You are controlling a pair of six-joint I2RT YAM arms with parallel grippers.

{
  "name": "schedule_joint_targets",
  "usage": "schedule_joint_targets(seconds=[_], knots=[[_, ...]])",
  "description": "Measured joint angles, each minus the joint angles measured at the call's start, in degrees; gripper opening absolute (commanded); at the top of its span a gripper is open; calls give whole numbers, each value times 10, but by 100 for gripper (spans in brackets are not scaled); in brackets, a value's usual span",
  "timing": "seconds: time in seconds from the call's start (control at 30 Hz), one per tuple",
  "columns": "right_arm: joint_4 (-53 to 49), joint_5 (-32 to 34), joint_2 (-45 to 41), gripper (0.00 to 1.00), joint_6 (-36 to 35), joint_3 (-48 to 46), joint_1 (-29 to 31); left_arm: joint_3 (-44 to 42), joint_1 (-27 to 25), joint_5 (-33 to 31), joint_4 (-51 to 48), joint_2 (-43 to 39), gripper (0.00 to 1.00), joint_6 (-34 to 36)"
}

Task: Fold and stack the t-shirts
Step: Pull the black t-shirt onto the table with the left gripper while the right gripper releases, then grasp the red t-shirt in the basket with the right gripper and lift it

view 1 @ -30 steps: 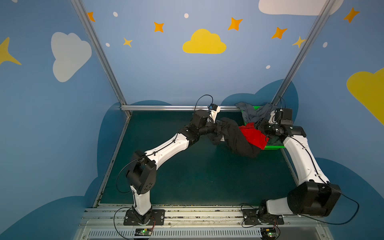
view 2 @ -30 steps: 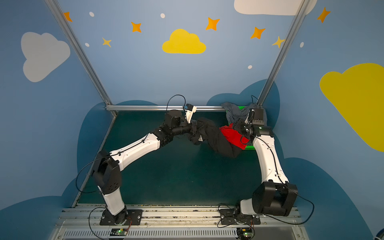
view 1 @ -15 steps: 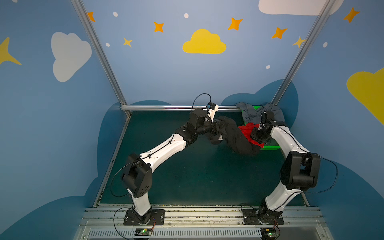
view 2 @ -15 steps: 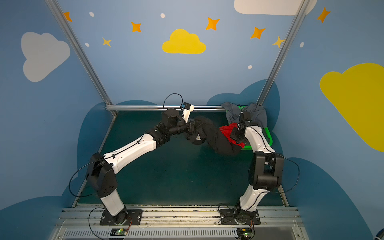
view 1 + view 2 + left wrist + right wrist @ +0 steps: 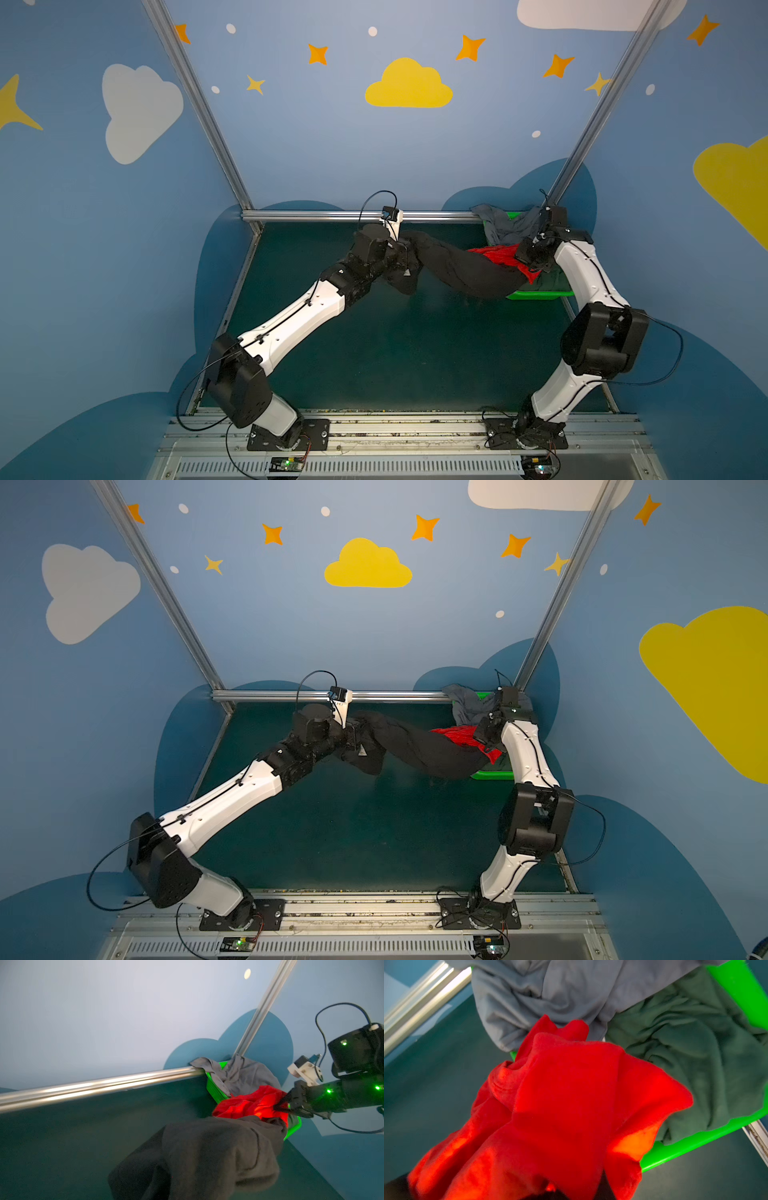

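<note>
In both top views, the dark green table is carrying a bright green basket at its far right corner. The black t-shirt is stretching as a twisted band from the basket toward the middle of the table. The grey t-shirt is draping over the basket's far rim and onto the rear rail. In the right wrist view, the dark green t-shirt is lying crumpled inside the basket. The red t-shirt is lying partly over the black one at the basket's near edge. The left gripper is clamping a bunched end of the black t-shirt, and the small white neck label is hanging just below it. The right gripper is pinching a fold of the red t-shirt, jaws together. The step in hand is judged to be extraction of the first shirt; nothing is folded or stacked yet. The next move is calling for separation: restrain the red t-shirt at the basket while the left arm draws the black t-shirt free onto open table for spreading.
</note>
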Motion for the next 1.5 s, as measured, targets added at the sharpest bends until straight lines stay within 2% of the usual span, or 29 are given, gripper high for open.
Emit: schedule_joint_targets(seconds=[0.07, 0.13, 0.17, 0.23, 0.4, 0.53, 0.67, 0.9, 1.2, 1.33, 1.5], knots=[[0, 0, 6, 6, 4, 7, -7, -6, 5, -19, -1, -11, 3, 8], [0, -1, 11, 9, 7, 12, -14, -18, 10, -34, -2, -21, 3, 14], [0, -2, 13, 12, 9, 13, -17, -25, 12, -42, -4, -26, 3, 17], [1, -3, 16, 26, 14, 17, -24, -39, 17, -54, -10, -32, 3, 23], [20, -2, 23, 32, 24, 31, -54, -65, 40, -70, -16, -49, 3, 27], [28, -4, 42, 26, 28, 46, -69, -69, 54, -71, -16, -59, 3, 24], [33, -3, 63, 1, 30, 49, -72, -69, 63, -73, -17, -66, 3, 21], [33, 8, 73, 0, 26, 53, -84, -69, 98, -97, -23, -82, 3, 17], [29, 94, 73, 0, 38, 65, -91, -70, 181, -167, -38, -117, 3, 13], [40, 130, 54, 0, 61, 19, -103, -68, 215, -206, -54, -118, 3, 12], [54, 141, 12, 0, 91, -52, -148, -68, 229, -239, -64, -118, 3, 15]])
